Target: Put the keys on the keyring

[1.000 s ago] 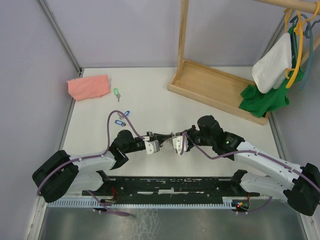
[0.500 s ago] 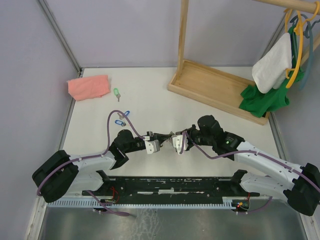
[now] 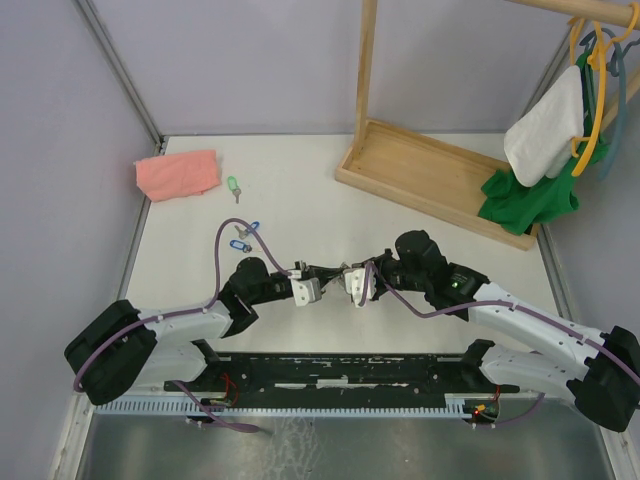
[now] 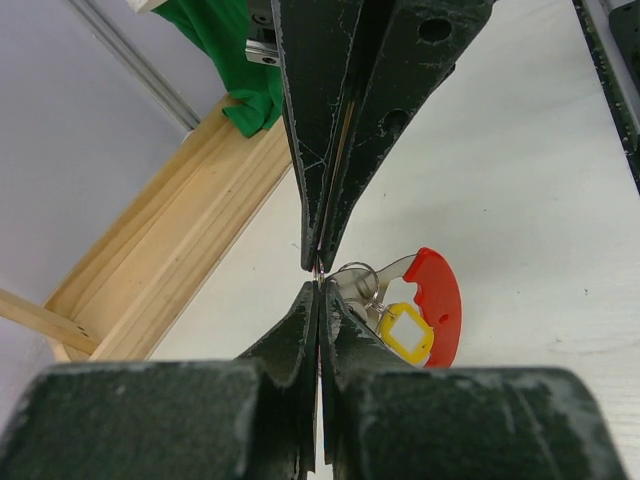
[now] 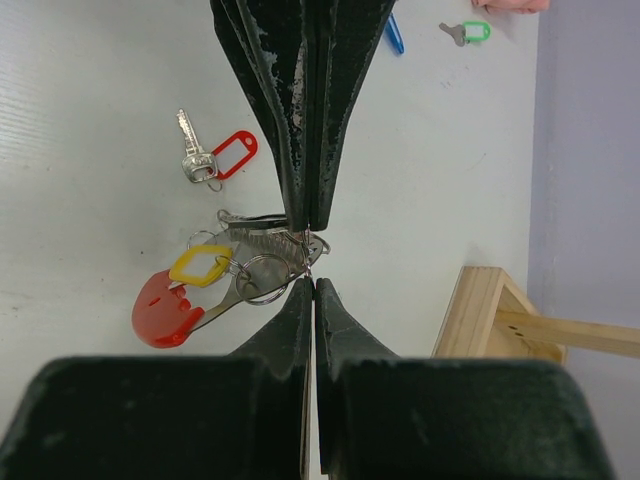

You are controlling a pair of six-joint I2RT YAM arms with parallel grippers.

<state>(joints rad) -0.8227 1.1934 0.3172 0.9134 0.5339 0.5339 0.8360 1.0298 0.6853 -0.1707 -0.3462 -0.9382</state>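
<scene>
Out on the table (image 3: 300, 200), the left gripper (image 4: 318, 300) and right gripper (image 5: 313, 290) stood tip to tip, both clamped tight on the keyring (image 5: 165, 310) wire. A yellow key (image 5: 203, 267) hung on it, the red key (image 5: 215, 158) lay near, and the green key (image 5: 470, 32) well apart.

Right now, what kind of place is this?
Likely a robot lab work cell: plain grey walls enclose a white table, with staged props, a wooden clothes rack and tagged keys.

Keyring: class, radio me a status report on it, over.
Left gripper and right gripper shut, tips meeting on keyring wire. Yellow-tagged key hanging at its loop. Red-tagged key loose on table. Nothing in the way.
</scene>
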